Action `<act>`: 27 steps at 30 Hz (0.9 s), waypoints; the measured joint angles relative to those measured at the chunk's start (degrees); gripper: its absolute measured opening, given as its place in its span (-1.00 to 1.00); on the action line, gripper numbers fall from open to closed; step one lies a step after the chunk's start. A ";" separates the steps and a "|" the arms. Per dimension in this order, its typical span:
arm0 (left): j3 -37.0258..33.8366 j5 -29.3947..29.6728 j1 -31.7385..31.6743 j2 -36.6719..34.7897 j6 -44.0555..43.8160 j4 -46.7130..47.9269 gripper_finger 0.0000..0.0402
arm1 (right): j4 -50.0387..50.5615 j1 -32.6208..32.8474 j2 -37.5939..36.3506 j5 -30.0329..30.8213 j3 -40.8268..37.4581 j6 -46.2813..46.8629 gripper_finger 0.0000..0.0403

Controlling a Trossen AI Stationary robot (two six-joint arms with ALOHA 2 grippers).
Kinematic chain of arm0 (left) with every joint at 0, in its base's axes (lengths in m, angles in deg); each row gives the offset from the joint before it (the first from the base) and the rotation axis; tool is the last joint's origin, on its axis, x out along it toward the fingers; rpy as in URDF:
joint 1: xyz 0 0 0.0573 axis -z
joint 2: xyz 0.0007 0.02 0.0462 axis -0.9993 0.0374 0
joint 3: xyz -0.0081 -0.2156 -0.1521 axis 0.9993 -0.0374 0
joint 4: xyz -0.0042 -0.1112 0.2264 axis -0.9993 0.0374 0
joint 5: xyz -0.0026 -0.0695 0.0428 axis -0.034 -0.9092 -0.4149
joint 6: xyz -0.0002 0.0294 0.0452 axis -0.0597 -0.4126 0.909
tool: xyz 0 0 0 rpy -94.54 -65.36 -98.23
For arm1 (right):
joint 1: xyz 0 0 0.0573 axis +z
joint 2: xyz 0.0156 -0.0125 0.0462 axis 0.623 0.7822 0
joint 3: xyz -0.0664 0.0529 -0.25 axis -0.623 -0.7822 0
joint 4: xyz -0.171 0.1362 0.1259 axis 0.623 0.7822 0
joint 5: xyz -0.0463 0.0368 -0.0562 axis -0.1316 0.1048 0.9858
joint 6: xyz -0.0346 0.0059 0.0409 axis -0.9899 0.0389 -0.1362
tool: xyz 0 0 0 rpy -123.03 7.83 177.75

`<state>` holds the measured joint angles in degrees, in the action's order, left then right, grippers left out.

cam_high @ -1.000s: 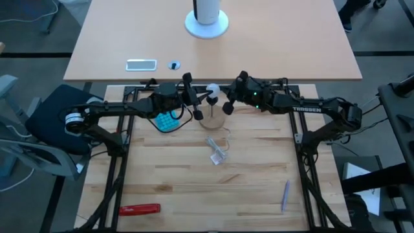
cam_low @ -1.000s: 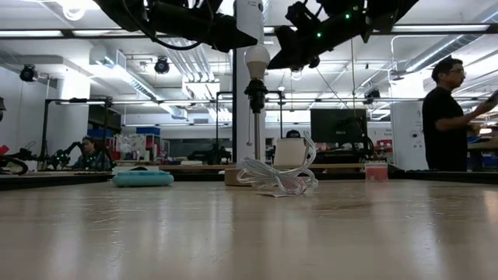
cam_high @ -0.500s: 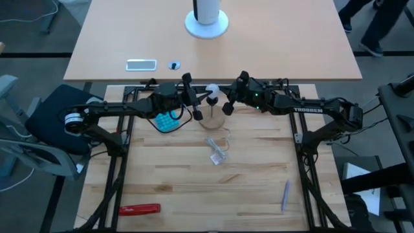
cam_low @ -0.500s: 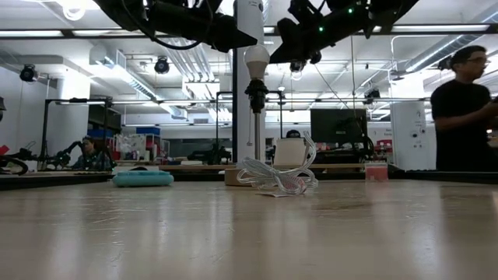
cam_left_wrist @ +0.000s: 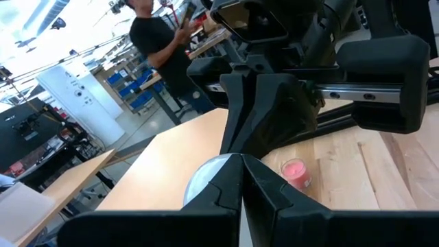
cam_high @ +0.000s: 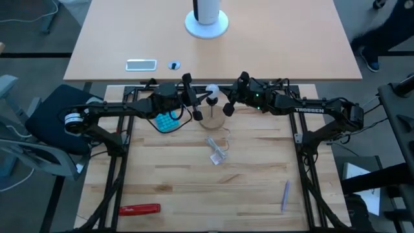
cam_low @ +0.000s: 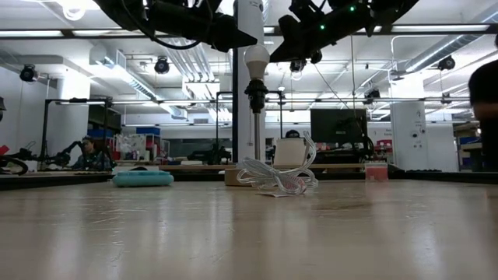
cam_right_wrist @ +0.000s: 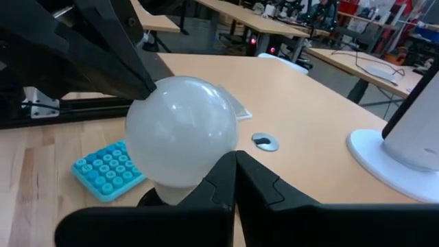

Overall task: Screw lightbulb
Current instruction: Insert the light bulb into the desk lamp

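The lightbulb (cam_high: 212, 90) stands upright on its stand at the table's (cam_high: 194, 175) far edge, between the left end effector (cam_high: 193, 103) and right end effector (cam_high: 229, 102), both pressed together.

White lightbulb (cam_right_wrist: 182, 134), turquoise studded block (cam_right_wrist: 110, 171), pink-red round thing (cam_left_wrist: 295, 171).

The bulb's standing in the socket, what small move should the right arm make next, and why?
Probably open the right gripper and ease it around the bulb. It looks shut just short of the globe, the bulb stands upright in the socket, and the left gripper, also shut, holds nothing.
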<state>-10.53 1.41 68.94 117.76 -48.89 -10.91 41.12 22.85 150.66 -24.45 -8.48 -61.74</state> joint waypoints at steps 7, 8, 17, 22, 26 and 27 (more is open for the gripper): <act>0.00 1.95 -0.13 0.00 0.00 -0.07 -1.00 | 0.67 0.20 -0.61 -0.09 0.00 -0.02 -1.00; 0.00 2.33 -0.17 -0.02 0.00 -0.05 -1.00 | 0.91 0.24 -0.81 -0.29 0.00 -0.05 -1.00; 0.04 2.28 -0.20 0.09 -0.06 -0.30 -1.00 | 0.69 2.31 -1.49 -3.80 0.04 -0.16 -1.00; 0.04 2.03 -0.20 0.09 -0.44 -0.04 -1.00 | 1.65 3.11 -2.00 -1.05 0.00 -0.53 -1.00; 0.02 1.92 -0.11 -0.36 -0.46 1.17 -1.00 | 4.29 3.24 -4.57 3.66 0.00 -1.00 -1.00; 0.02 1.90 -0.11 -0.52 -0.48 1.63 -1.00 | 4.82 3.22 -5.10 5.32 0.01 -1.34 -1.00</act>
<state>-10.51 3.31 68.83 117.24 -49.37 -9.28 45.94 26.07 145.56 -19.14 -8.47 -63.07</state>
